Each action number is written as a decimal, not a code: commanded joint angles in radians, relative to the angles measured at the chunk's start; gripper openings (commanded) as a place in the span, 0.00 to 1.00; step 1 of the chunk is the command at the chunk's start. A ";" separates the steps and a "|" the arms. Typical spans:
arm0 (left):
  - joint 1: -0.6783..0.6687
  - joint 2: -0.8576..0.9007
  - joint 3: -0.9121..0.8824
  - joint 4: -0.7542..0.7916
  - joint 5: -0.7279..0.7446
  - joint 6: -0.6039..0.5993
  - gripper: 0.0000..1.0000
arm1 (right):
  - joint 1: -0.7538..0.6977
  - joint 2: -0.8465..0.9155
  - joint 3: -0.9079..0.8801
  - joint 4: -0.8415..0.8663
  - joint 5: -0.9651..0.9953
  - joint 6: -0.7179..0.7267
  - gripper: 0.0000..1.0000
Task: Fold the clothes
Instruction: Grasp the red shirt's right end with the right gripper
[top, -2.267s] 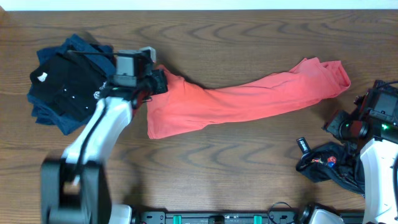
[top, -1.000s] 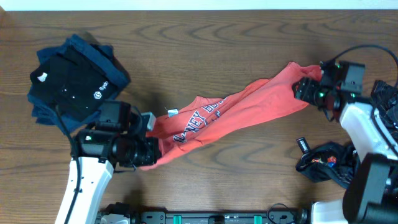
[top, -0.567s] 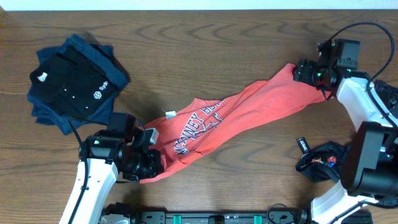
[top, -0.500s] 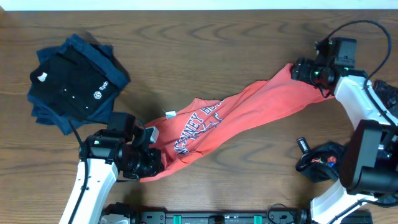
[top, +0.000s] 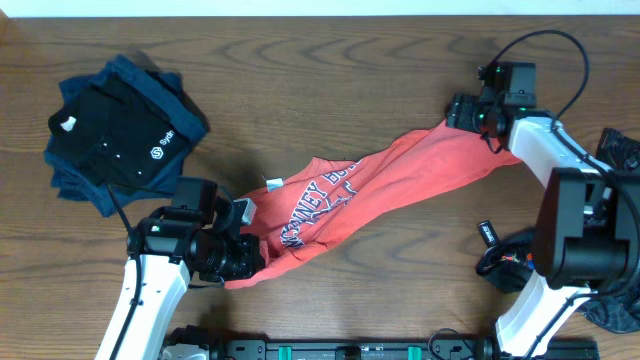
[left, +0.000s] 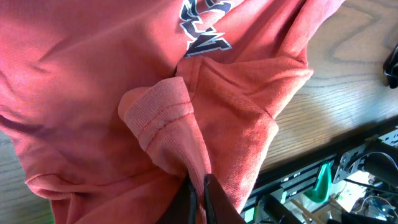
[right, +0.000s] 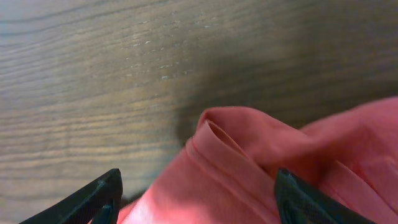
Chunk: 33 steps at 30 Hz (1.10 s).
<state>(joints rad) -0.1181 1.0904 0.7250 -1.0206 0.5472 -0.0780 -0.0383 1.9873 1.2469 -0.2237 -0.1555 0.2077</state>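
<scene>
Coral-red T-shirt (top: 380, 185) stretched diagonally across your table (top: 330, 60), lettering up.
Your stack of dark shirts (top: 115, 130) sits well apart, far left. Your left gripper (top: 245, 262) is clamped on the T-shirt's near-left edge; your right gripper (top: 458, 110) is spread wide, gripping nothing, astride its far-right end.

Coral-red T-shirt (top: 400, 180) with navy-and-white lettering (top: 318, 205), black shirt (top: 105, 135), navy shirt (top: 150, 72), brown wood-grain table (top: 330, 60)

Dark brown wood-grain table (top: 360, 70), pale strip (top: 320, 6) along its far edge, soft even light
</scene>
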 joint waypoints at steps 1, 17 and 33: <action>0.004 0.000 -0.003 -0.001 0.010 -0.002 0.06 | 0.029 0.030 0.019 0.028 0.051 -0.009 0.76; 0.004 0.000 -0.003 0.021 0.010 -0.002 0.06 | 0.048 0.060 0.019 0.025 0.150 -0.021 0.07; 0.005 0.000 0.111 0.208 -0.006 -0.002 0.06 | -0.016 -0.257 0.068 -0.206 0.193 -0.022 0.06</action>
<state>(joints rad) -0.1177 1.0912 0.7509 -0.8356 0.5461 -0.0784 -0.0196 1.8687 1.2556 -0.4145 0.0147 0.1856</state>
